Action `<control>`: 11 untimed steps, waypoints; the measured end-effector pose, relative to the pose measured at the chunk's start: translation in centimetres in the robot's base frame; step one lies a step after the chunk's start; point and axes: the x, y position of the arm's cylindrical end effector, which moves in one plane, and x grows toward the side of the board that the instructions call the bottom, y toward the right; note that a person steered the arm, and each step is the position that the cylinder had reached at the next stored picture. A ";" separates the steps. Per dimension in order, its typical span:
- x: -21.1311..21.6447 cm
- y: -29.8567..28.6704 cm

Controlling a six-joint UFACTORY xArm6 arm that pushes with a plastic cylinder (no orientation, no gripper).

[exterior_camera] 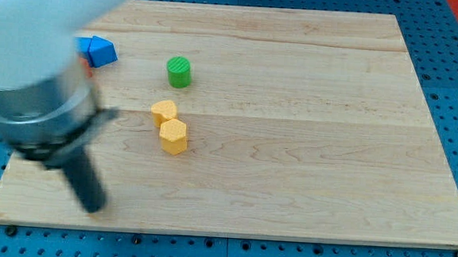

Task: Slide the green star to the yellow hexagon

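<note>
Your tip [93, 206] sits low at the view's left, near the bottom edge of the board [307, 149], with nothing touching it. The rod is blurred, so its exact end is hard to fix, and it holds nothing. The arm's pale body fills the view's top left corner above it.

Up and to the right of your tip, two yellow blocks lie together near the board's middle-left: the hexagon [173, 135] and, touching it at its upper left, a second yellow block [164, 111] whose shape you cannot make out.

Just above those, apart from them, is the green block [179, 71]; from here it looks rounded and ribbed, not clearly a star. It lies well apart from your tip.

Left of the green block, a blue block [100, 50] lies partly hidden behind the arm, with a sliver of red [87, 69] showing beside it.
</note>
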 end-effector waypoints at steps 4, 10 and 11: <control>-10.2 -9.6; -14.3 2.7; -9.8 6.0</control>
